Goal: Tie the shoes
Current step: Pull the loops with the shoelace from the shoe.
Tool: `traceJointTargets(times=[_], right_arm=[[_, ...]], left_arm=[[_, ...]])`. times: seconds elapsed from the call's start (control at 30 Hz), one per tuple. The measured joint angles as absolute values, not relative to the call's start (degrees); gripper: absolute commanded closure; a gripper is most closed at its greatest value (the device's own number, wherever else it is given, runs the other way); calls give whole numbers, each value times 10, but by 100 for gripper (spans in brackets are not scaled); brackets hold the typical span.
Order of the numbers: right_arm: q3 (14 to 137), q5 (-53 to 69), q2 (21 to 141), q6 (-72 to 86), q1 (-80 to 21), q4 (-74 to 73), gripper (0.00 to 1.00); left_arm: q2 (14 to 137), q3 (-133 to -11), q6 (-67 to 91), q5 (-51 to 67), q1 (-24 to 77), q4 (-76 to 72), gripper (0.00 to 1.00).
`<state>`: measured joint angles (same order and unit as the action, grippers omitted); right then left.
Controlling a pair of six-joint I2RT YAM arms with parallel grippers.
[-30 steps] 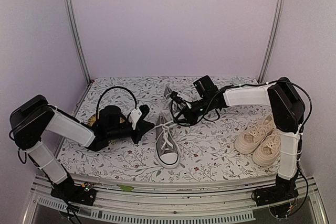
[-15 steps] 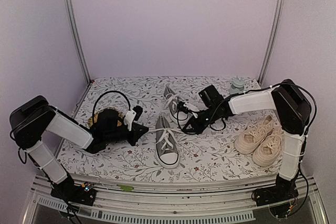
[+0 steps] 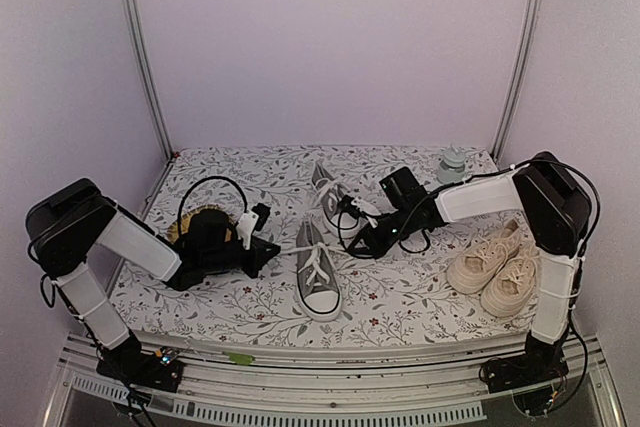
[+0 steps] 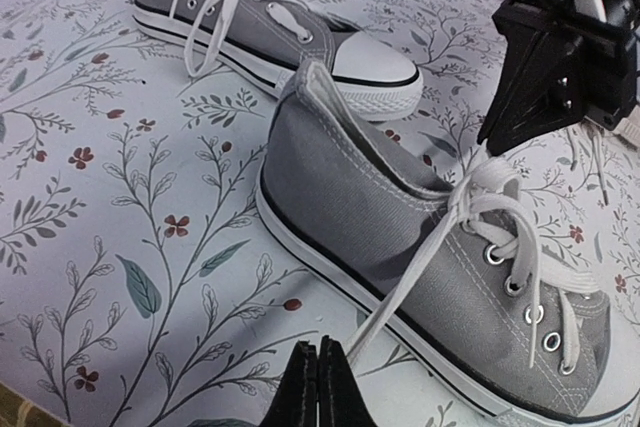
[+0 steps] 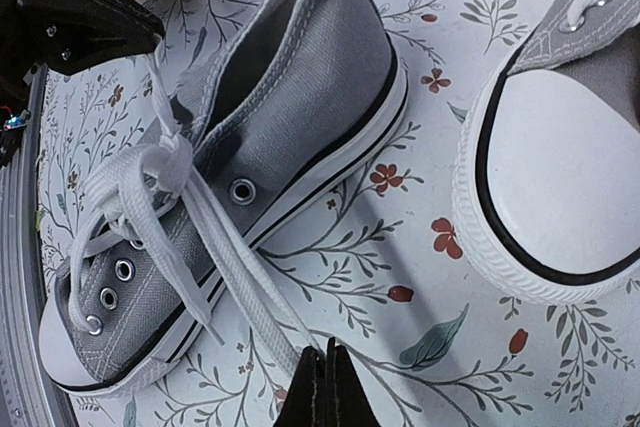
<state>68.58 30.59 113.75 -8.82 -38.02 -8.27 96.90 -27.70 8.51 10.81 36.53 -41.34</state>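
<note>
Since a second ago the two hands have drawn apart and sunk toward the tabletop (image 3: 400, 299), and the right arm has swung clear of a bottle (image 3: 453, 162) at the back corner; the left hand (image 3: 270, 247) now lies low just left of the near grey shoe (image 3: 318, 282), its fingers pressed together on the lace (image 4: 400, 282), which runs taut from the tips up to the crossing (image 4: 488, 185) over the top eyelets; the right hand (image 3: 355, 245) sits just right of the same shoe, likewise pinching a loop of the bow, stretched straight in its wrist view; pulling outward on opposite sides is, I judge, meant to cinch the bow down now that its loops are formed; the shoe stands upright mid-tabletop, toe toward the bases; the far grey shoe (image 3: 330, 192) stands just behind it with loose laces; the cream pair (image 3: 497, 265) waits well apart at the right.
</note>
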Motion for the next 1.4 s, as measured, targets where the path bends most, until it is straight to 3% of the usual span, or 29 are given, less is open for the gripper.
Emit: traceJointTargets(times=[0.93, 1.0, 1.1, 1.17, 1.27, 1.4], right_arm=[[664, 325, 1164, -81, -373, -47, 99], [664, 330, 1164, -81, -373, -48, 90], [664, 335, 1164, -83, -371, -55, 60], [663, 334, 1159, -83, -368, -64, 49], [663, 329, 1130, -88, -363, -77, 38], [682, 315, 1075, -81, -362, -91, 30]], left_arm=[[998, -281, 91, 114, 363, -413, 100], [998, -281, 88, 124, 363, -414, 99], [996, -281, 79, 150, 362, -413, 48], [985, -277, 78, 164, 359, -412, 39], [943, -260, 79, 175, 355, -413, 32], [854, -236, 64, 190, 354, -416, 20]])
